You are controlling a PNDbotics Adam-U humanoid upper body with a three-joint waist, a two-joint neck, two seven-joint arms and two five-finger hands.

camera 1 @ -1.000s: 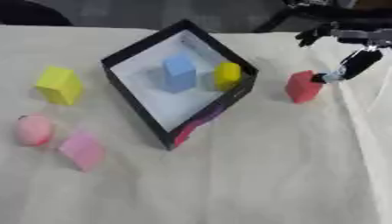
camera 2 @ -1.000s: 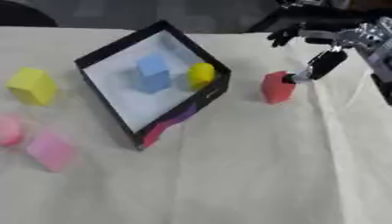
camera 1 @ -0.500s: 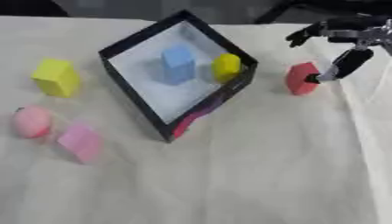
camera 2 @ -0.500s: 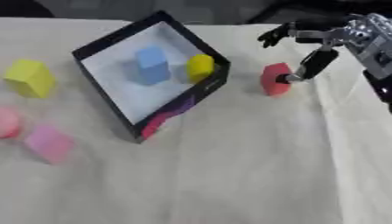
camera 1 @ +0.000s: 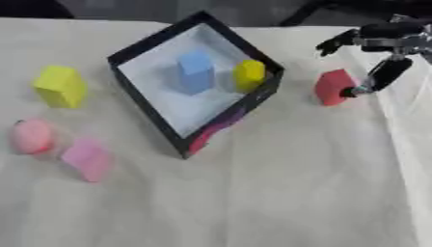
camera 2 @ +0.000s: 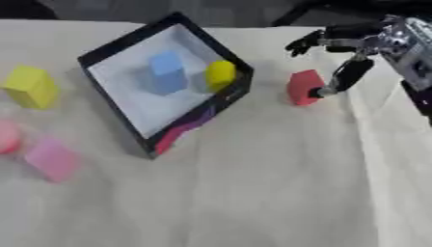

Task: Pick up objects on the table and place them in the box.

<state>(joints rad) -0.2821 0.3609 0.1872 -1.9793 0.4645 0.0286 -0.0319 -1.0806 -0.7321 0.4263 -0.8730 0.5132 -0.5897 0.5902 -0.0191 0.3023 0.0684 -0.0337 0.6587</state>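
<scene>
A black-walled box (camera 1: pixel 152 113) with a white floor stands turned like a diamond at centre. Inside it are a blue block (camera 1: pixel 195 71) and a yellow piece (camera 1: pixel 249 75). To its right on the cloth stands a red block (camera 1: pixel 332 87). My right hand (camera 1: pixel 381 48) comes in from the upper right, fingers spread; one finger (camera 1: pixel 380 78) reaches down and touches the red block's right side, another (camera 1: pixel 336 43) points left above it. On the left lie a yellow block (camera 1: pixel 59 86), a pink round thing (camera 1: pixel 32 136) and a pink block (camera 1: pixel 86 158). My left hand is out of sight.
A cream cloth (camera 1: pixel 278 193) covers the table, with a fold running down the right side. The table's dark far edge (camera 1: pixel 118 9) lies along the top.
The camera has tilted, so the whole picture shifted. My right hand has stayed by the red block, its lower finger still against the block's right side.
</scene>
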